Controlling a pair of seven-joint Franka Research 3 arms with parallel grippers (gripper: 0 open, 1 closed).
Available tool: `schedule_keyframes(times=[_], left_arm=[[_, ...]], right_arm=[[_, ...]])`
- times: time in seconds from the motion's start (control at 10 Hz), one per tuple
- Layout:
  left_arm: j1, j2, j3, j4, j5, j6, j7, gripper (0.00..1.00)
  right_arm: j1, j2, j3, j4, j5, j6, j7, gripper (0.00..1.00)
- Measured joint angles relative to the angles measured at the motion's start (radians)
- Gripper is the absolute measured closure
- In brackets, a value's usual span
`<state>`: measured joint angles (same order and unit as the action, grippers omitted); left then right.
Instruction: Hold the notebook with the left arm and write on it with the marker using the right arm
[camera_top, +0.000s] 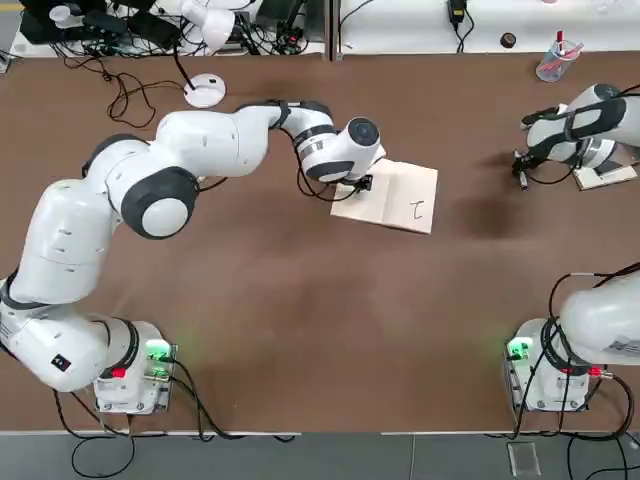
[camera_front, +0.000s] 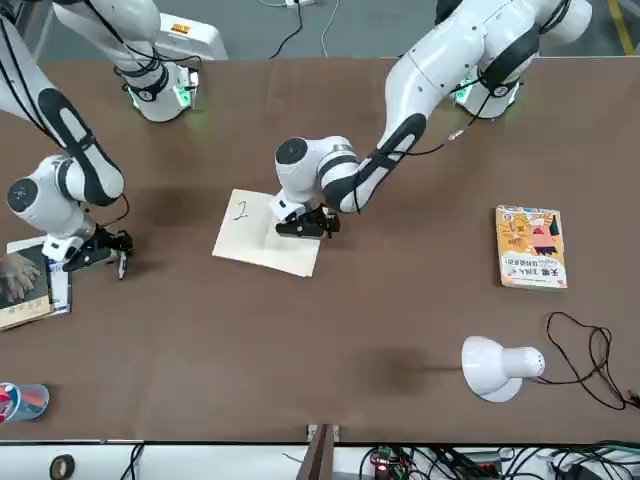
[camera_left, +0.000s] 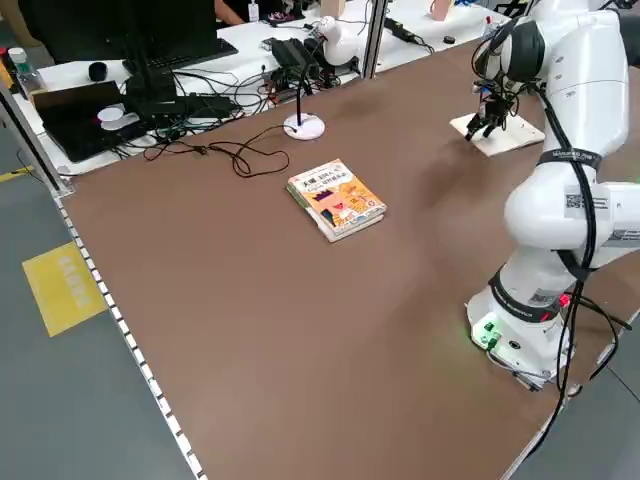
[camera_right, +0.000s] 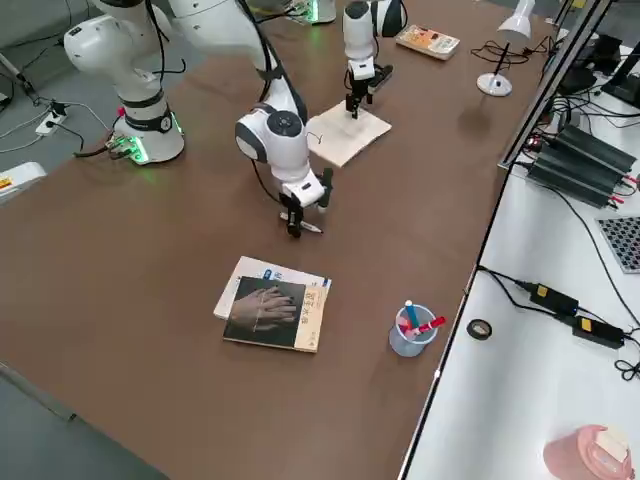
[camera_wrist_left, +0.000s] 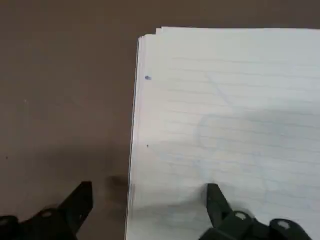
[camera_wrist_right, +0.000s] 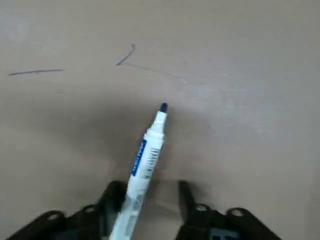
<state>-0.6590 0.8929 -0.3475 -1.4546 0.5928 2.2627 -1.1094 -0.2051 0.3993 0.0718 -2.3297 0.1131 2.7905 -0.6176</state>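
Observation:
The cream-white notebook (camera_top: 395, 195) (camera_front: 255, 235) lies open mid-table with a small dark mark on its page. My left gripper (camera_top: 358, 184) (camera_front: 303, 227) stands open on its corner nearest the left arm. In the left wrist view one finger is over the page (camera_wrist_left: 225, 110) and the other is over bare table. My right gripper (camera_top: 521, 178) (camera_right: 297, 222) hovers low at the table's right side, well away from the notebook. In the right wrist view the blue-and-white marker (camera_wrist_right: 147, 155) rests against one finger. A gap shows between it and the other finger, so the jaws stand apart.
A grey-covered book (camera_right: 272, 310) lies beside the right gripper, and a clear cup of pens (camera_right: 412, 330) stands near the table's edge. An orange-yellow book (camera_front: 531, 247) and a white lamp (camera_front: 500, 365) sit at the robot's left. Blue ink strokes (camera_wrist_right: 35, 72) mark the tabletop.

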Motion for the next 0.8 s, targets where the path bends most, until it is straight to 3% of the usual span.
schedule_keyframes(times=[0.1, 0.4, 0.5, 0.8], left_arm=[[0.0, 0.0, 0.0, 0.0, 0.0, 0.0, -0.001, 0.0], [0.0, 0.0, 0.0, 0.0, 0.0, 0.001, -0.002, 0.0], [0.0, 0.0, 0.0, -0.001, 0.0, 0.001, -0.002, 0.0], [0.0, 0.0, 0.0, -0.001, 0.0, 0.002, -0.002, 0.0]], right_arm=[[-0.006, -0.001, -0.001, 0.002, 0.0, 0.002, -0.001, 0.64], [-0.013, -0.001, 0.001, 0.003, 0.0, 0.004, -0.002, 0.72], [-0.016, -0.001, 0.001, 0.003, 0.0, 0.006, -0.002, 0.84], [-0.017, -0.001, 0.002, 0.003, 0.0, 0.006, -0.001, 0.84]])
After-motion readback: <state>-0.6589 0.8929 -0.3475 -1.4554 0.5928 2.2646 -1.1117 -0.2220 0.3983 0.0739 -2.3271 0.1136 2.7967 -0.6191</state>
